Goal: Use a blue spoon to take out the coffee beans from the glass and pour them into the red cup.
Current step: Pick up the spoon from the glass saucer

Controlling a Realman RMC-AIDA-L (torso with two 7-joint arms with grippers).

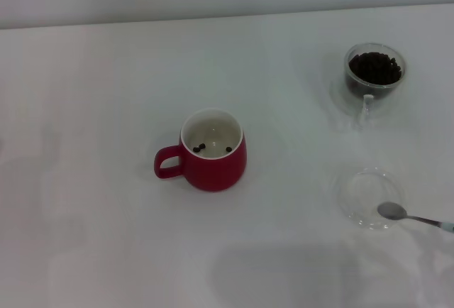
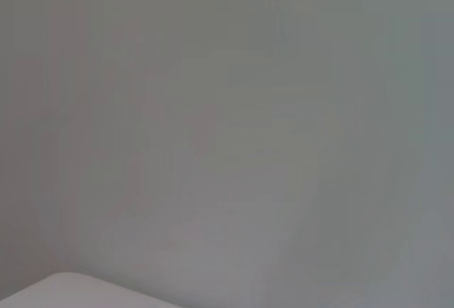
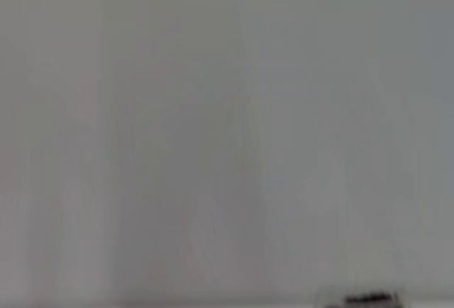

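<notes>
In the head view the red cup (image 1: 212, 151) stands mid-table with its handle to the left and three coffee beans (image 1: 200, 147) on its white bottom. The glass (image 1: 374, 71), at the far right, holds a heap of dark beans (image 1: 375, 67), its clear handle facing the near edge. The blue spoon (image 1: 415, 218) is held by the right gripper at the right edge, its metal bowl over the rim of a clear saucer (image 1: 367, 196); its handle runs out of the picture. Neither gripper shows in any view. The right wrist view catches only a dark sliver of the beans (image 3: 369, 298) at its lower edge.
The white table (image 1: 106, 95) spreads around the cup. Its far edge meets a pale wall at the top of the head view. The left wrist view shows only a plain grey surface and a pale corner (image 2: 64, 290).
</notes>
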